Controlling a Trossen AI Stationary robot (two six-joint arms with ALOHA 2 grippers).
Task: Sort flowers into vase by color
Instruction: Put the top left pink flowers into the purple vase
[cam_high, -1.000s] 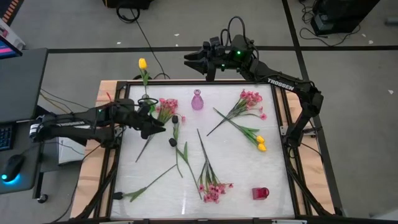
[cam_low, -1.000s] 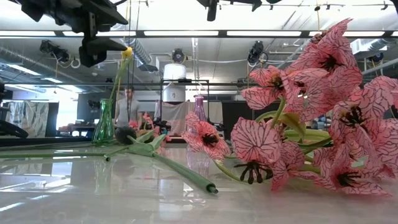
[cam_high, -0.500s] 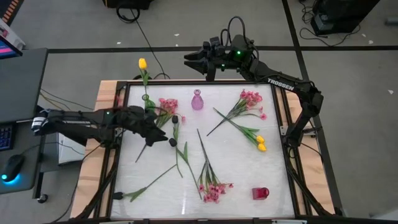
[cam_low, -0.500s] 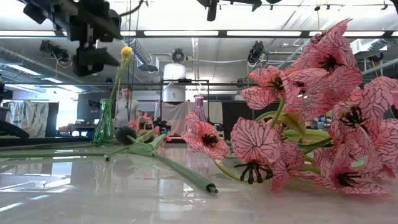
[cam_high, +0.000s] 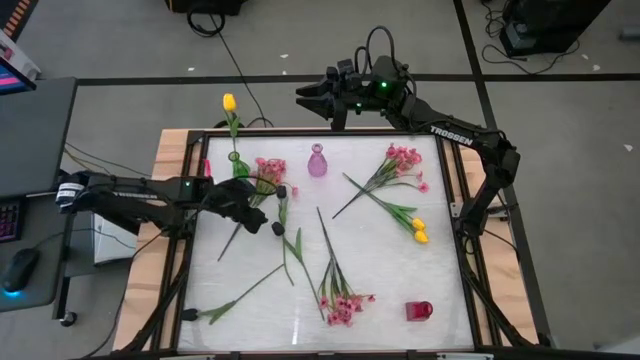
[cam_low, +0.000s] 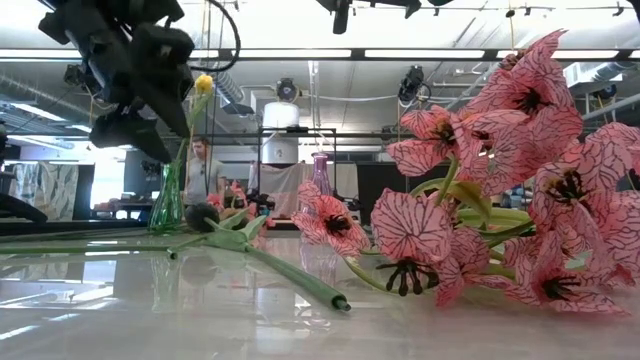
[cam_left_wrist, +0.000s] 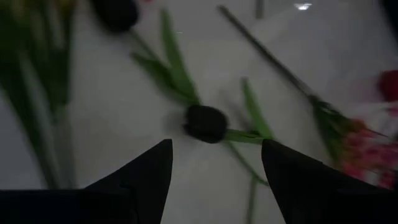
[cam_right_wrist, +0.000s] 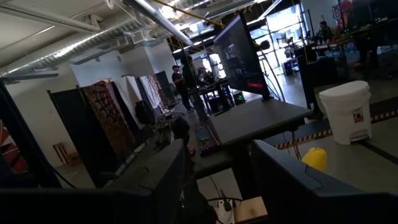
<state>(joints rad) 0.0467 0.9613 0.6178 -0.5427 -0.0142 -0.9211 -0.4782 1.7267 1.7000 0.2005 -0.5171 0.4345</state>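
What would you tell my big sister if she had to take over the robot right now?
Left gripper: open, empty, hovering over the dark tulip on the table's left side.
Right gripper: open, empty, parked past the table's far edge.
Green vase: far left corner, with one yellow tulip already in it.
Pink vase: far middle, nothing in it.
Red vase: standing near the front right, nothing in it.
Left to sort: two yellow tulips on the right, three pink sprays, and the dark tulips. All lie loose on the table.
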